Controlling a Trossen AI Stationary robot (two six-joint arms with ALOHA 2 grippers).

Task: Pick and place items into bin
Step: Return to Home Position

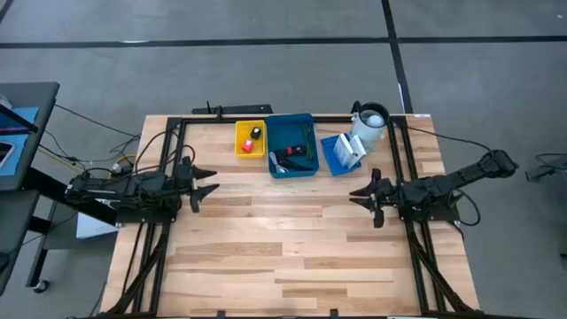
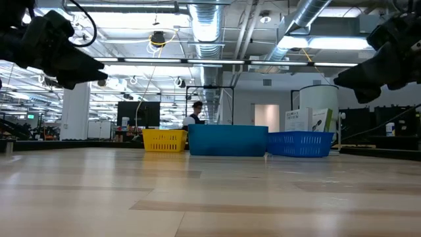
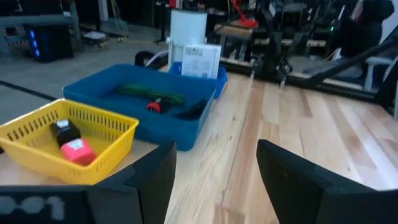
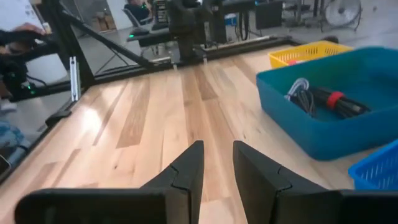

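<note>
Since both arms sit at the sides of the table (image 1: pixel 292 252) w/ nothing in hand, the bin is clear of them. The left gripper (image 1: pixel 208 182) is at mid-left of the high view, its fingers (image 3: pixel 155 180) about half open over bare wood. The right gripper (image 1: pixel 361 193) is at mid-right, its fingers (image 4: pixel 186 171) apart by only a narrow slot, also empty. Both point inward toward the frame's centre. The blue bin (image 1: pixel 269 142) stands at top centre, up-right of the left gripper & up-left of the right one, apart from both. Inside it lie a green cable (image 3: pixel 152 93) along the right wall and a black bundle w/ a red tie (image 4: pixel 329 101) beside a pale coil (image 4: pixel 300 90), so those look placed. The bundle's long axis runs roughly across the bin's lower end in the high view. The exact lie of the green cable is hard to fix.

Outside the bin, a yellow basket (image 1: pixel 237 140) touches or nearly touches its left wall & holds a black-and-red piece (image 3: pixel 73 146). A small blue basket (image 1: pixel 330 159) just right of the bin holds a white card package (image 1: pixel 352 149) standing upright, w/ a white cup (image 1: pixel 370 122) behind it. If either were next, the left arm is nearer the yellow basket and the right arm nearer the card package, which lies up-left of the right gripper's tips. That's my read only. As things lie, the job looks about done & the arms look parked.
</note>
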